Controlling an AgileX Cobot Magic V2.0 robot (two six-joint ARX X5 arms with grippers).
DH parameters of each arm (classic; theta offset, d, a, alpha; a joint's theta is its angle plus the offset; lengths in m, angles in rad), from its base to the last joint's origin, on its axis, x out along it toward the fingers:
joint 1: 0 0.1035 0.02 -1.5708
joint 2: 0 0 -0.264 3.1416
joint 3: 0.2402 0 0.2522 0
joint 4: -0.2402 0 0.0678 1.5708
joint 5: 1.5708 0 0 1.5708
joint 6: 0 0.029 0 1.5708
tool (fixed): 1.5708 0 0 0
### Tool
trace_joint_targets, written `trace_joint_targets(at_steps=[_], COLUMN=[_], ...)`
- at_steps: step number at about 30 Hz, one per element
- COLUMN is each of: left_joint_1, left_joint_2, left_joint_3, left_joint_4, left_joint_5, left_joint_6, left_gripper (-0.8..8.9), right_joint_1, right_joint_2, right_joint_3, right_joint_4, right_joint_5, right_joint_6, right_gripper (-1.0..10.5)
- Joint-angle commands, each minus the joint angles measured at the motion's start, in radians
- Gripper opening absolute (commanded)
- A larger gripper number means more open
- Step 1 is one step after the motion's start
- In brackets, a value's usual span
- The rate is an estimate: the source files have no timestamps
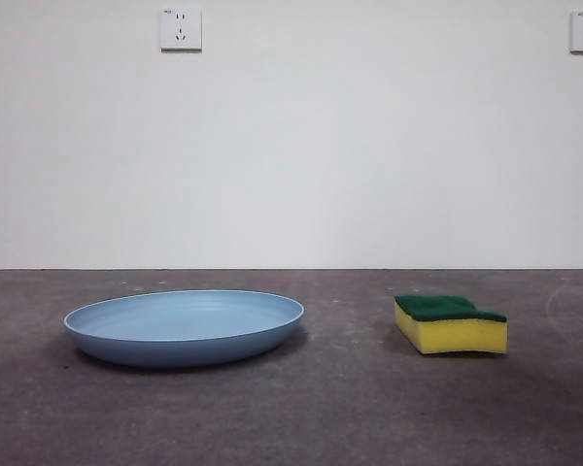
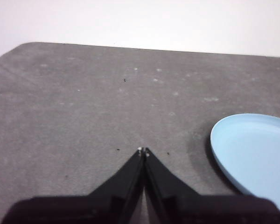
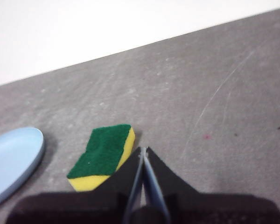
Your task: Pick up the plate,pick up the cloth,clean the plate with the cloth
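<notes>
Resting flat on the grey table (image 1: pixel 301 417), the plate (image 1: pixel 185 326) sits rim up and untouched. Well apart from it lies the sponge (image 1: pixel 451 323), green scouring face up, yellow body below. My left gripper (image 2: pixel 143 150) hangs above bare table near the plate's edge, jaws pressed together, empty. My right gripper (image 3: pixel 143 149) hovers just beside the sponge, jaws likewise pressed together, holding nothing.
</notes>
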Motion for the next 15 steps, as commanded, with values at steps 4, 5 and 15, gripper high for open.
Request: trace_joint_targets(at_steps=[4,5,15], left_joint_1=[0.002,0.002,0.002], left_joint_2=[0.032,0.055,0.466], left_joint_3=[0.068,0.097,0.521], left_joint_4=[0.006,0.0,-0.146], left_joint_5=[0.016,0.022,0.117], left_joint_6=[-0.089,-0.103,-0.092], left_gripper=[-0.06,-0.06,-0.06], right_joint_1=[0.0,0.0,0.0], right_joint_2=[0.027,0.043,0.356], right_joint_3=[0.027,0.047,0.391], right_joint_4=[0.003,0.003,-0.042], right_joint_5=[0.07,0.077,0.042], right_joint_6=[0.043,0.049,0.074], right_gripper=[-0.1,-0.1,-0.1])
